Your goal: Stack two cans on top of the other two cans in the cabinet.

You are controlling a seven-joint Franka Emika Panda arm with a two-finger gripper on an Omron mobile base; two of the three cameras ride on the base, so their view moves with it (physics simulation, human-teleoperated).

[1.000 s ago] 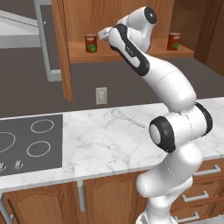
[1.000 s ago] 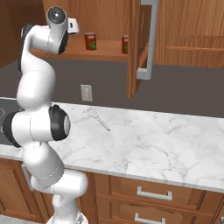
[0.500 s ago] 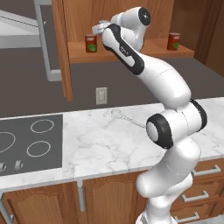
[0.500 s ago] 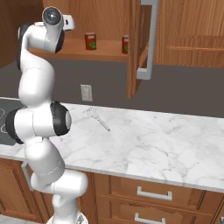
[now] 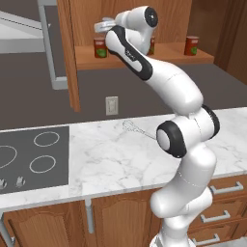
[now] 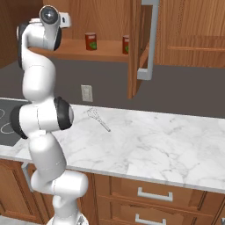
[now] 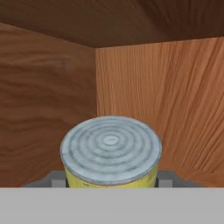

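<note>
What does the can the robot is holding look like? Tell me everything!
The can is a small cylinder, upright in the hand view. Its flat grey metal-looking top has ringed grooves, and a yellow strip of its side shows below the rim. The pincer is shut on it, one dark finger on each side. Behind it are the wooden walls of the cabinet.

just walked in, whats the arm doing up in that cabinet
The robot arm is reaching into the wooden wall cabinet with its gripper shut on a pale yellow can with a grey ringed top, held near the back corner. Red cans with green labels stand on the shelf, unstacked. A whisk lies on the marble counter below.
</note>
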